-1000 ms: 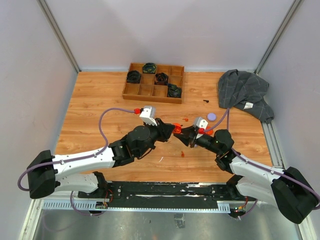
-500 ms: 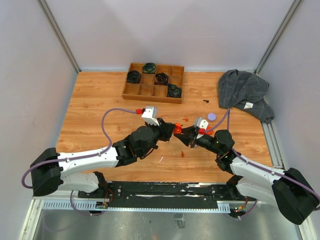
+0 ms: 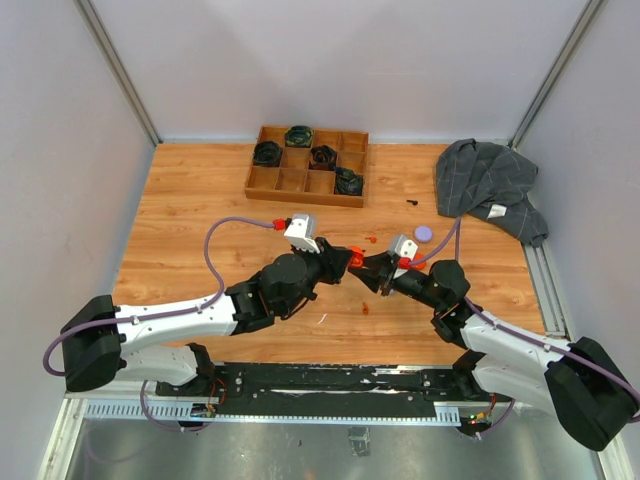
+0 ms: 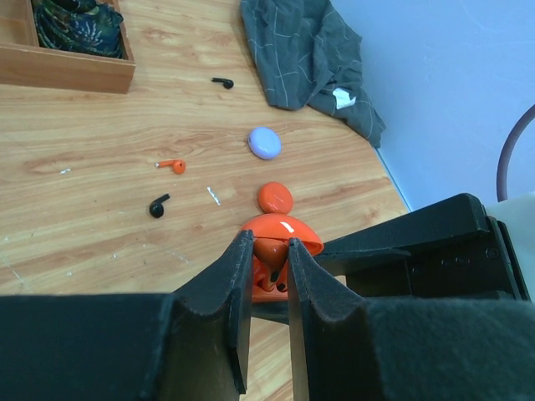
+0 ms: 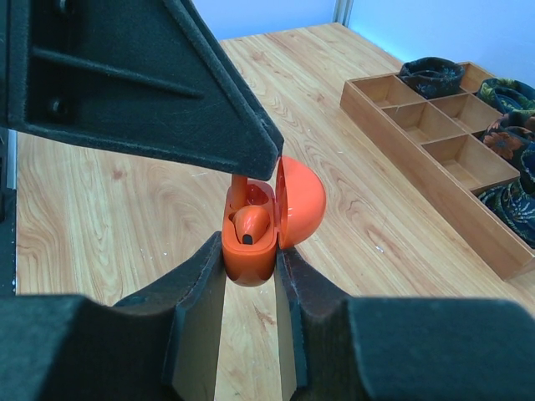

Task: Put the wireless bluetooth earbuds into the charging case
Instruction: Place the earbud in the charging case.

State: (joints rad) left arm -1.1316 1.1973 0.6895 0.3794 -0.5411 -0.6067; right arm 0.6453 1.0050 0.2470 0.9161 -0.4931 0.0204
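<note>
Okay, wooden tabletop (image 3: 190, 210), grey cloth (image 3: 490, 185) heaped at the far right, wooden tray (image 3: 292, 180) at the far edge with dark bundles (image 3: 298, 135) in some compartments. Both arms meet mid-table, tips nearly touching. Right pincer (image 5: 249, 255) is clenched on the base of the orange charging case (image 5: 301, 200), lid swung open, held off the tabletop. Left pincer (image 4: 268, 249) is pinched narrow right over the open case, gripping what looks like an orange earbud (image 5: 240, 190); its rounded head shows between the fingertips, its stem dipping into the case. A second orange bud, the seated earbud (image 5: 251, 224), sits in the case, dark tip up. Beyond them on the tabletop: lavender case (image 4: 265, 142), a round orange piece (image 4: 274, 197) I can't identify, loose orange earbud (image 4: 173, 165), near black earbud (image 4: 158, 205), far black earbud (image 4: 222, 82) beside the cloth, white sliver (image 4: 214, 195).
</note>
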